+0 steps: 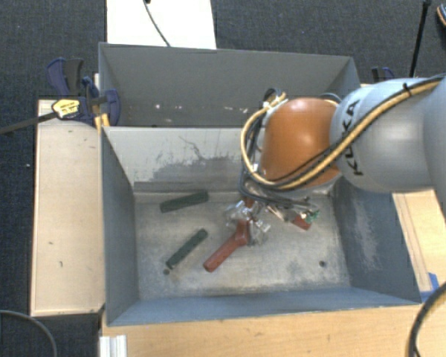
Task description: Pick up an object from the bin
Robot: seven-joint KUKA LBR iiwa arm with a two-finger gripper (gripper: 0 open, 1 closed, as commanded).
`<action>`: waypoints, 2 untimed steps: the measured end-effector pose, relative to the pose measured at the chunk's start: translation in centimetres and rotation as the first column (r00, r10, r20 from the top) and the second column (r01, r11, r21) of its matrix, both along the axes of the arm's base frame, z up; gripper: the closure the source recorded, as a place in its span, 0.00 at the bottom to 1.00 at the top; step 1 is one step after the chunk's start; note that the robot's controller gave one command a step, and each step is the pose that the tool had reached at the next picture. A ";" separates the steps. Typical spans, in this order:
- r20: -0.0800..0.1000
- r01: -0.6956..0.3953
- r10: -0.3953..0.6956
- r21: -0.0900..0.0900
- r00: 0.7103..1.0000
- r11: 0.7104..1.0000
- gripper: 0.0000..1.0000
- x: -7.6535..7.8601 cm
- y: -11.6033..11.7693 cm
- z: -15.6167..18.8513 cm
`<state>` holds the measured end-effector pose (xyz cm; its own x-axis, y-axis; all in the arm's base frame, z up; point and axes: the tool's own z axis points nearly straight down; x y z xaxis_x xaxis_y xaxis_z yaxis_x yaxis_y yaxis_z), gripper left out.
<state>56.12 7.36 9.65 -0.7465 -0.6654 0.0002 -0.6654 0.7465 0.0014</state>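
Toward the front of the grey metal bin (119,229) a dark green flat bar (186,248) lies beside a red-brown plastic stick (223,254) at mid-floor. The stick's far end meets the gripper (247,225). Whether the gripper is spread or clamped cannot be told, though its fingers are in view below the orange wrist cover (293,140). Farther back lies a second dark green bar (183,201).

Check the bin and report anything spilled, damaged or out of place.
Nothing stands out. The upper dark green bar and the lower dark green bar lie flat on the bin floor, apart. A red-brown bar lies slantwise, its upper end under the gripper. The only marks are light scuffing on the back wall, right wall and floor, and small dark specks on the floor.
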 end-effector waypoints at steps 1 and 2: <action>0.000 0.001 -0.001 0.000 1.000 1.000 1.00 0.0 0.0 1.7; -0.002 0.002 -0.002 0.000 1.000 1.000 1.00 0.0 0.0 3.2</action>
